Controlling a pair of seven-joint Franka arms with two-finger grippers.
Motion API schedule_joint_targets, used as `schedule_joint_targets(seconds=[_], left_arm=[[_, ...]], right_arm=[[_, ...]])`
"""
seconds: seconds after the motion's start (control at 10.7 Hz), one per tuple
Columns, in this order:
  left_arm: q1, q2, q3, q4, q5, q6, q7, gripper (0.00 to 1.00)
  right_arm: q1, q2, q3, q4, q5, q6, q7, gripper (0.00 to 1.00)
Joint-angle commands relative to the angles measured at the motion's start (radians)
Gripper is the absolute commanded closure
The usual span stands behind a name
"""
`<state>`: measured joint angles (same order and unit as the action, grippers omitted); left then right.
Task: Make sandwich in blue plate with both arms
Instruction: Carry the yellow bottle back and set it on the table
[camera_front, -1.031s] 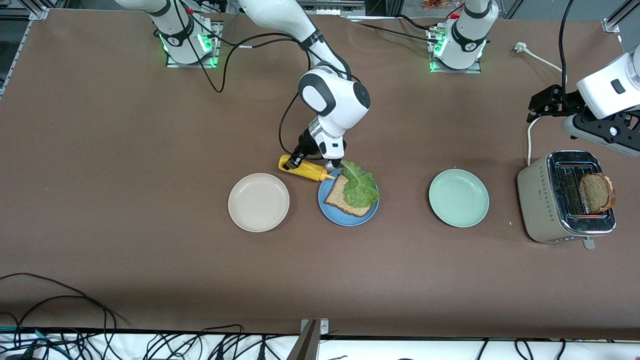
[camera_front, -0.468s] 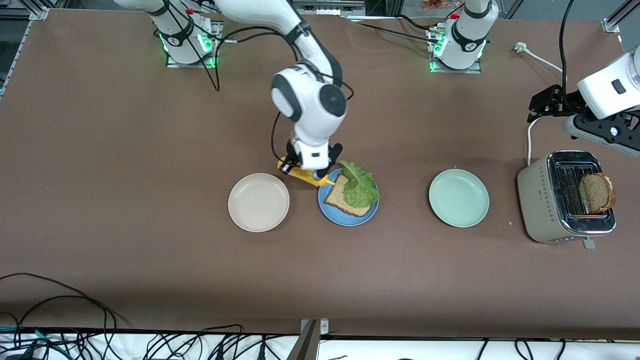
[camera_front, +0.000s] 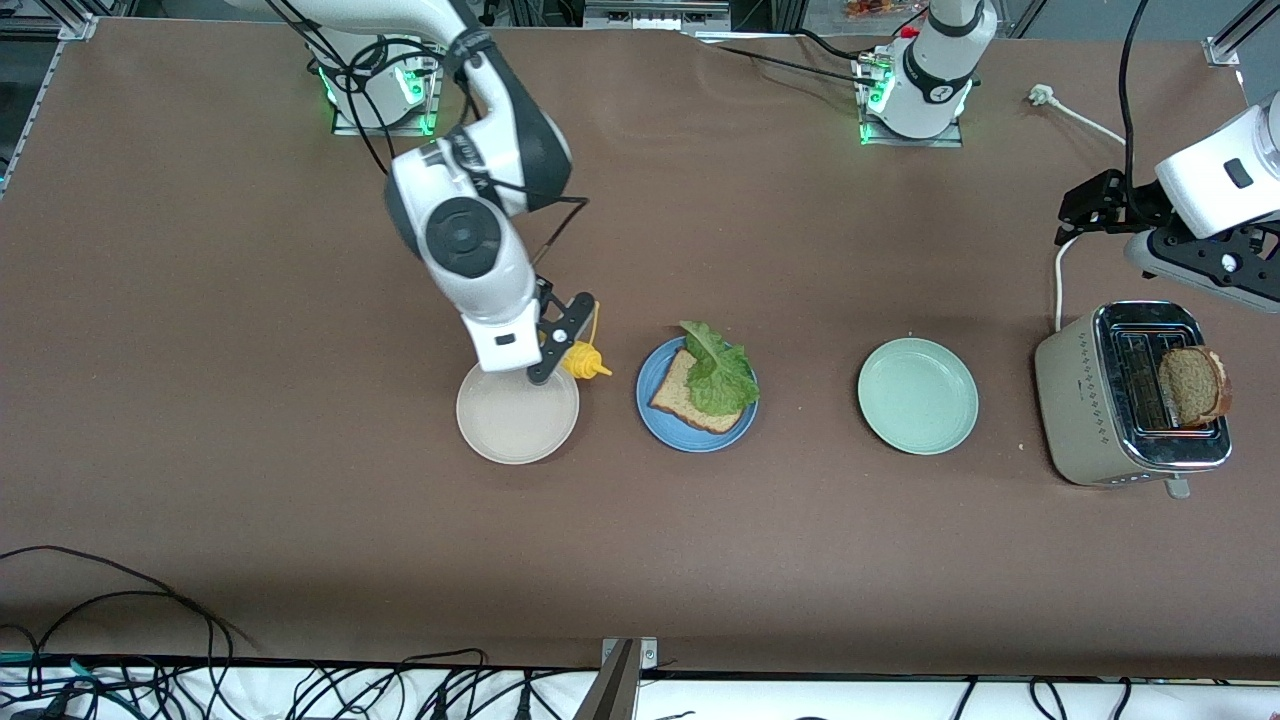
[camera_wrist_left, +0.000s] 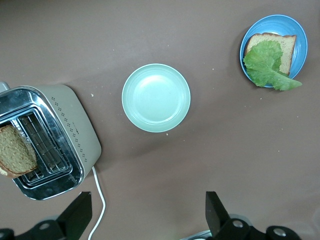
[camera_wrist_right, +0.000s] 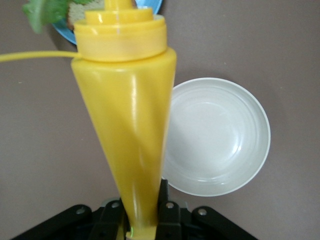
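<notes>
Right tool (camera_front: 562, 345) clamped on a yellow plastic squeeze bottle (camera_front: 583, 362), up in the air over the table beside the beige-white round plate (camera_front: 517, 420). Left tool (camera_wrist_left: 145, 220) waits with fingers apart above the silver toaster (camera_front: 1135, 395), which holds one brown bread slice (camera_front: 1192, 384). Round blue plate (camera_front: 660, 420) sits between beige-white plate and mint-green round plate (camera_front: 917, 396), carrying a brown bread slice (camera_front: 675, 392) with ruffled green lettuce (camera_front: 718, 370) on top.

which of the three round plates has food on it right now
The round medium-blue plate, in the middle of the row, holds a brown bread slice topped with a green lettuce leaf. The beige-white plate and mint-green plate hold nothing.
</notes>
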<state>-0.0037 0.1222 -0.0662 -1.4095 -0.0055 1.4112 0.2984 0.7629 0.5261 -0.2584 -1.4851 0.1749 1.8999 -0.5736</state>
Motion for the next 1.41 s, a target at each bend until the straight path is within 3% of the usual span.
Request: schedule_joint_targets(seconds=[0.0, 0.37, 0.66, 0.94, 1.12, 1.31], left_arm=[[0.002, -0.015, 0.0, -0.019, 0.022, -0.014, -0.005, 0.0], [0.002, -0.013, 0.002, -0.017, 0.024, -0.014, -0.005, 0.0], [0.007, -0.007, 0.002, -0.02, 0.024, -0.014, -0.004, 0.0], [0.022, 0.014, 0.011, -0.014, 0.027, -0.02, 0.001, 0.0], [0.088, 0.068, 0.014, -0.002, 0.094, -0.003, 0.004, 0.0], [0.158, 0.115, 0.014, 0.017, 0.113, 0.044, 0.012, 0.0]], right_arm=[[-0.14, -0.058, 0.033, -0.067, 0.219, -0.007, -0.294, 1.0], [-0.368, -0.04, 0.034, -0.067, 0.461, -0.158, -0.685, 1.0], [-0.499, 0.037, 0.033, -0.066, 0.639, -0.272, -0.958, 1.0], [-0.551, 0.104, 0.034, -0.066, 0.745, -0.311, -1.122, 1.0], [-0.586, 0.171, 0.033, -0.06, 0.829, -0.34, -1.263, 1.0], [-0.632, 0.207, 0.033, -0.055, 0.836, -0.343, -1.376, 1.0]])
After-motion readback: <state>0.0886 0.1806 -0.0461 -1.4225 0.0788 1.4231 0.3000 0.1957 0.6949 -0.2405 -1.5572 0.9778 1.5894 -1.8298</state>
